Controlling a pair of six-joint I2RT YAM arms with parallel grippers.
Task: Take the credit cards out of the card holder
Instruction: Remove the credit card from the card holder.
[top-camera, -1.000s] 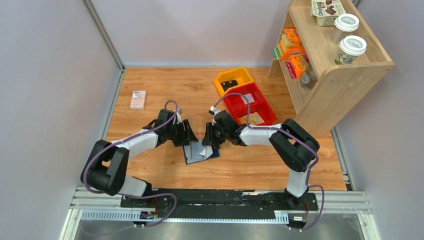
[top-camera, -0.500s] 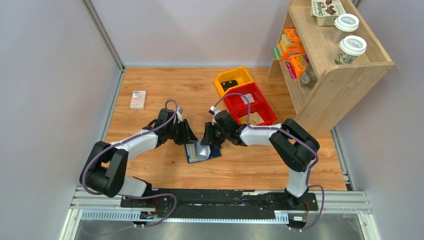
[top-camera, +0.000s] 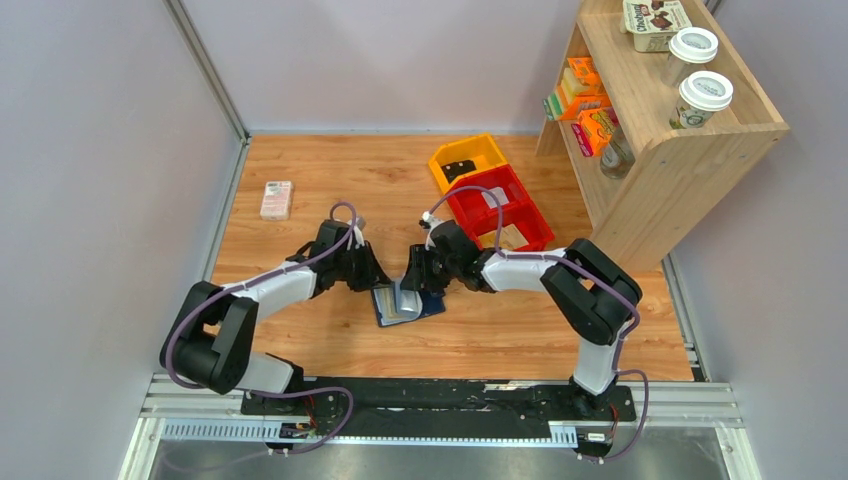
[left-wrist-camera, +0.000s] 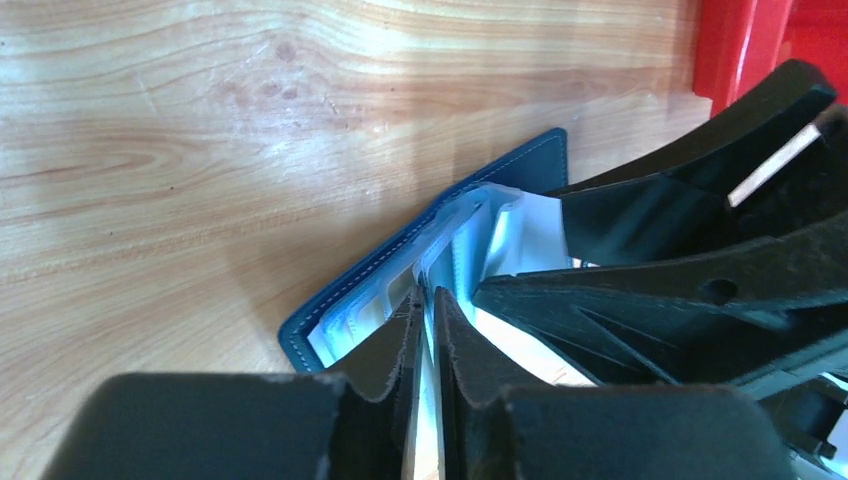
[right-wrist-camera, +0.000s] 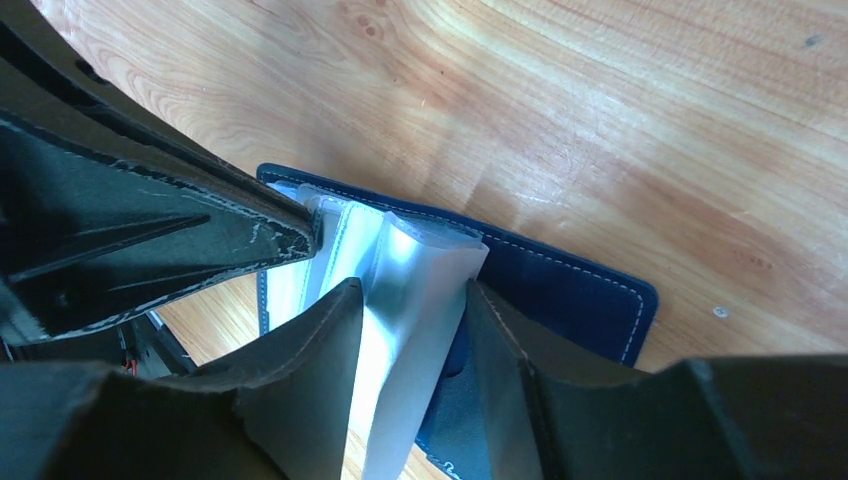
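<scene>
Card holder (top-camera: 405, 305) open on the wooden surface (top-camera: 300, 190), navy cover down, pale pockets fanned upward. Placed midway between the two arms, not far from the red bin (top-camera: 505, 210). Left claw (left-wrist-camera: 425, 300) clenched almost flat on one thin pale pocket leaf (left-wrist-camera: 422, 400) at the holder's far edge. Right claw (right-wrist-camera: 410, 295) open around a thicker silvery-grey sleeve (right-wrist-camera: 420, 265) standing up from the middle, fingers apart on either side. Possibly a card inside that sleeve, but too glossy to tell. Tips of both claws close together over the holder.
</scene>
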